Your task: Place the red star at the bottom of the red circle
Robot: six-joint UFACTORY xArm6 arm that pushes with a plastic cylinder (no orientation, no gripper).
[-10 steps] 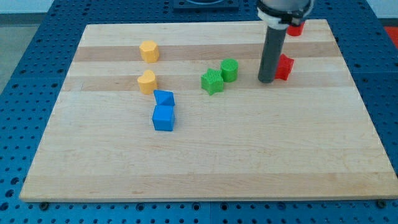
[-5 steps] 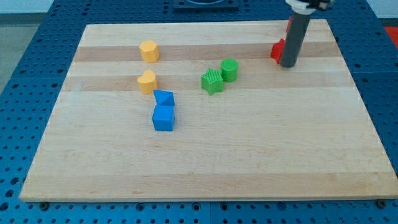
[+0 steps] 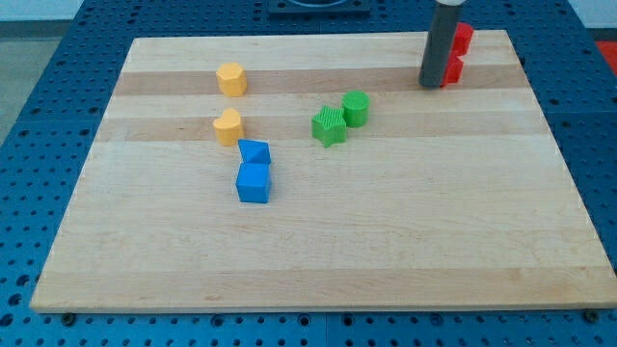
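The red circle [image 3: 464, 38] sits near the board's top right corner, partly hidden behind my rod. The red star [image 3: 452, 69] lies just below it, touching or nearly touching, with its left part hidden by the rod. My tip [image 3: 431, 84] rests on the board against the star's left side.
A green star [image 3: 329, 126] and a green cylinder [image 3: 356, 108] sit mid-board. Two yellow blocks [image 3: 230, 79] [image 3: 228, 126] lie at the left. Two blue blocks [image 3: 254, 151] [image 3: 254, 182] sit below them. The wooden board [image 3: 386, 241] ends close to the right of the red blocks.
The red star has been pushed up and right, from mid-right of the board to just under the red circle. My tip went around it and now stands on its left.
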